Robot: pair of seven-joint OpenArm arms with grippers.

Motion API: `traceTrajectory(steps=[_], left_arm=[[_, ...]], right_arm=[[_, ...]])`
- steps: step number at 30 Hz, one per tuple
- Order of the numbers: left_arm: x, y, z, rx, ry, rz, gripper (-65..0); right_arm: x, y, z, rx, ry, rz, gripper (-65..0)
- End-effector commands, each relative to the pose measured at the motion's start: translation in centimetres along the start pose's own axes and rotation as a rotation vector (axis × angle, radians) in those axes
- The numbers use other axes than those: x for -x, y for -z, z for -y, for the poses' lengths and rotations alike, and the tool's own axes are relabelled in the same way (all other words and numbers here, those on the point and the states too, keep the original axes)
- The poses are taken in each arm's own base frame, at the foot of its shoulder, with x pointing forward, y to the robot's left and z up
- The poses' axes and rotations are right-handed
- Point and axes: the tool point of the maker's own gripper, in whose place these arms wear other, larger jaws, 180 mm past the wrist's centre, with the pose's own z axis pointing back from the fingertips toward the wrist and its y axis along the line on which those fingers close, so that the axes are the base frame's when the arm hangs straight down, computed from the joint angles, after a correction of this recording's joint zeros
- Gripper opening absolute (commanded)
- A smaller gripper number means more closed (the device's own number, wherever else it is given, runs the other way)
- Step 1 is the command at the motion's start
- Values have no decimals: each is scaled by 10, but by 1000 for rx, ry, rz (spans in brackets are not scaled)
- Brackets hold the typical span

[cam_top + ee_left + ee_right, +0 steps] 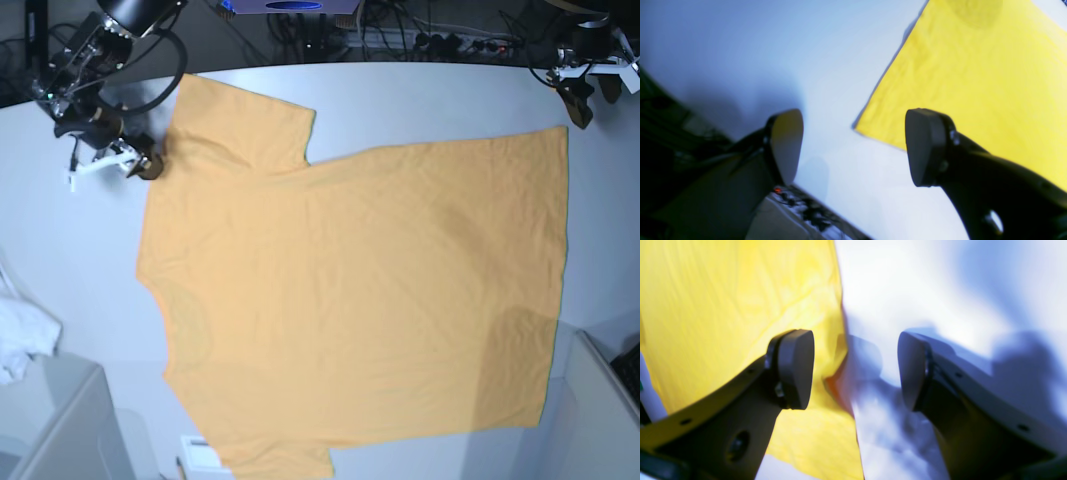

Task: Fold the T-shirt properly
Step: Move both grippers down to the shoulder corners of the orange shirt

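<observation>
The orange-yellow T-shirt (360, 300) lies spread flat on the white table (430, 100), collar side to the left and hem to the right. No lettering shows. My right gripper (145, 165) is open just off the shirt's upper-left sleeve. In the right wrist view it (853, 371) straddles the shirt's edge (723, 300), one finger over the cloth and one over the table. My left gripper (580, 110) is open and empty beside the shirt's far right hem corner. In the left wrist view it (857, 146) hovers just off that corner (973, 83).
A small white cloth (20, 340) lies at the table's left edge. Grey bins stand at the lower left (60, 430) and the lower right (605, 420). Cables and a power strip (420, 40) run behind the table's far edge.
</observation>
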Motion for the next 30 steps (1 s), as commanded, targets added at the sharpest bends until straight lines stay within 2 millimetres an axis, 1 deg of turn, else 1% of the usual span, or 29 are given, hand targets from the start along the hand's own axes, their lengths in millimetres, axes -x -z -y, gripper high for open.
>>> traceTrajectory(steps=[1, 5, 7, 10, 12, 13, 15, 17, 20, 23, 26, 28, 30], left_arm=[[-11, 0, -1, 1, 7, 22, -194], [-8, 9, 4, 8, -22, -21, -194], [1, 15, 4, 8, -46, -47, -194], [12, 23, -2, -8, -75, -73, -194], [17, 23, -5, -15, -83, -85, -194], [18, 24, -6, -17, -84, -87, -194], [19, 24, -7, -18, -88, -89, -194], [19, 27, -5, -16, -97, -84, -194], [32, 37, -12, -36, -134, -107, -194], [45, 49, -13, -46, -179, -131, -194], [58, 57, 0, -15, -188, -164, -194], [59, 62, 9, 4, -195, -165, -194], [67, 67, 18, 22, -205, -185, -194]], right_arm=[[13, 3, -2, 6, -18, -53, -287], [18, 9, -13, -15, -59, -57, -335], [20, 11, -17, -22, -70, -67, -354], [20, 11, -17, -23, -69, -66, -366], [20, 10, -14, -15, -64, -60, -369], [20, 10, -14, -15, -63, -59, -387], [19, 10, -13, -13, -65, -58, -474], [18, 9, -13, -11, -69, -58, -644], [20, 10, -14, -15, -71, -68, -650], [20, 10, -14, -14, -72, -69, -650], [19, 10, -14, -11, -76, -70, -650], [19, 10, -14, -11, -76, -70, -650], [19, 10, -14, -11, -76, -70, -650]])
